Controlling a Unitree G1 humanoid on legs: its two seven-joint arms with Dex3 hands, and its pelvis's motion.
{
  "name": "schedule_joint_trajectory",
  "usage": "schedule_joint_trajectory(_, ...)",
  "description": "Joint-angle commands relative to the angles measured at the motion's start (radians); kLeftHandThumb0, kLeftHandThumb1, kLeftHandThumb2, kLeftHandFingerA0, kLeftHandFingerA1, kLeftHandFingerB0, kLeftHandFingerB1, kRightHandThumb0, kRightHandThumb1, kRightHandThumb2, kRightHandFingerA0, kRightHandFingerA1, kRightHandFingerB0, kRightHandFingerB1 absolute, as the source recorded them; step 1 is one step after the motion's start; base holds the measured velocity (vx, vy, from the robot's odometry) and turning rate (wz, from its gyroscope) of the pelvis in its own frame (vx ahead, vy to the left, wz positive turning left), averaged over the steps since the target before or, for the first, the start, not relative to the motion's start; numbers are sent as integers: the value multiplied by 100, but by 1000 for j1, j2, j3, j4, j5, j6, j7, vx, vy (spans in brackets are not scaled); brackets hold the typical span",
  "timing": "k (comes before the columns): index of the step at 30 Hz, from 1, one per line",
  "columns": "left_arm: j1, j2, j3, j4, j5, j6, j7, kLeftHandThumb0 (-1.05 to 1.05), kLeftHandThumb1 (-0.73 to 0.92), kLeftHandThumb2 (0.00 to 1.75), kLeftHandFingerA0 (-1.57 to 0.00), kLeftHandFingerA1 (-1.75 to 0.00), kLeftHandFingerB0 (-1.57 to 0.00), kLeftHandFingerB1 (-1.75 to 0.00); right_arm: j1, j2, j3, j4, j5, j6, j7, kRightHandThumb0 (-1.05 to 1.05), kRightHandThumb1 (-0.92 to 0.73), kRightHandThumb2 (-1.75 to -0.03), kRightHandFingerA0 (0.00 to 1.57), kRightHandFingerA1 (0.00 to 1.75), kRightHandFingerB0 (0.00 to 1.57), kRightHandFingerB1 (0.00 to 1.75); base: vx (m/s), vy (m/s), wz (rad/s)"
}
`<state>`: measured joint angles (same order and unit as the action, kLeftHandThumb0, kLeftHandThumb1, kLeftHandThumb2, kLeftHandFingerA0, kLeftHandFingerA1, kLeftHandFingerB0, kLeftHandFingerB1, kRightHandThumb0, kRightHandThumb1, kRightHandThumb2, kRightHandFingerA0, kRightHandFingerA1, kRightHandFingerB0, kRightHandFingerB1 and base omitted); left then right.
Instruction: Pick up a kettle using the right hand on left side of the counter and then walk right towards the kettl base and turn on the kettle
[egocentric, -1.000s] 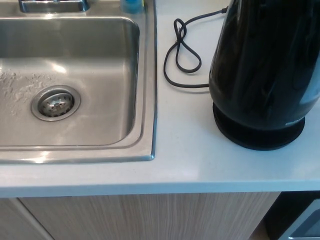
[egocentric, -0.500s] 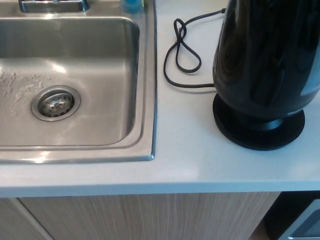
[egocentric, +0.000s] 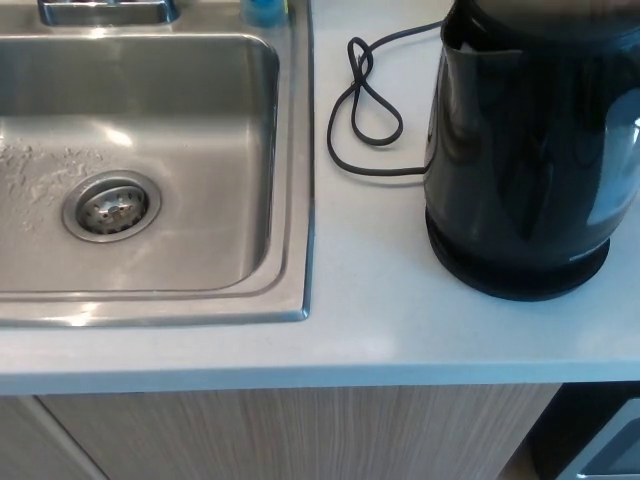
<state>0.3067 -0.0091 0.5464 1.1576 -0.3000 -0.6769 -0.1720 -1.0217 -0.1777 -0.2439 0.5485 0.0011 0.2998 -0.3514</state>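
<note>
A glossy black kettle stands upright at the right of the head view, seated on its round black base on the pale counter. The base's black cord loops across the counter to the left of the kettle. The kettle's top and right side run out of the picture. Neither of my hands shows.
A stainless steel sink with a round drain fills the left. A blue object stands at the sink's back rim. The counter's front edge runs along the bottom, with wood-grain cabinet fronts below.
The kettle was tilted and lifted off the base half a second ago; now it stands upright and settled on the base. The camera has not moved.
</note>
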Motion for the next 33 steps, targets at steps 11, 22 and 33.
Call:
schedule_joint_trajectory(11,3,-1,8,2,-9,-55,1,-4,56,97,-99,-84,-94,-72,41,17,-23,186,5,-181,-63,-21,-44,-119,130,147,110,134,0,0,0)
schedule_joint_trajectory(22,11,-13,10,-11,-13,-60,-5,-8,58,90,-100,-85,-96,-72,52,-10,21,299,-43,-236,-95,-19,-49,-120,97,175,83,156,0,0,0)
schedule_joint_trajectory(33,-2,-10,31,7,-36,-56,-35,-9,59,90,-102,-83,-97,-70,76,-44,71,241,-46,-353,-23,-16,-47,-125,96,175,83,159,0,0,0)
